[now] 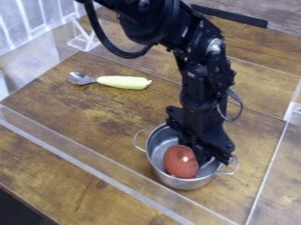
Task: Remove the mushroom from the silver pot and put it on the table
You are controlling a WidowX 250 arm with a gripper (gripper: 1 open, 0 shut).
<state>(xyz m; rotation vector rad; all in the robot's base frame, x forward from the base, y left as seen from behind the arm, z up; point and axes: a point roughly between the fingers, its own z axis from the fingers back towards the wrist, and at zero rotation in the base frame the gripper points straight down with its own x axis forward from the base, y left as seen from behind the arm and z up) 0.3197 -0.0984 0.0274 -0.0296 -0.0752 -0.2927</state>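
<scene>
The silver pot [157, 159] stands on the dark wood table [83, 110] at the front right. The mushroom [179, 162] lies inside it, with its reddish-brown cap showing. My gripper [198, 151] reaches straight down into the pot, right against the mushroom's right side. One dark finger [209, 152] shows beside the cap; the other is hidden behind the arm. I cannot tell whether the fingers are closed on the mushroom.
A yellow-green handled spoon [121, 82] lies at the back left of the table. Clear acrylic walls [70, 145] edge the table in front and at the sides. A clear acrylic stand [84, 35] sits at the far back left.
</scene>
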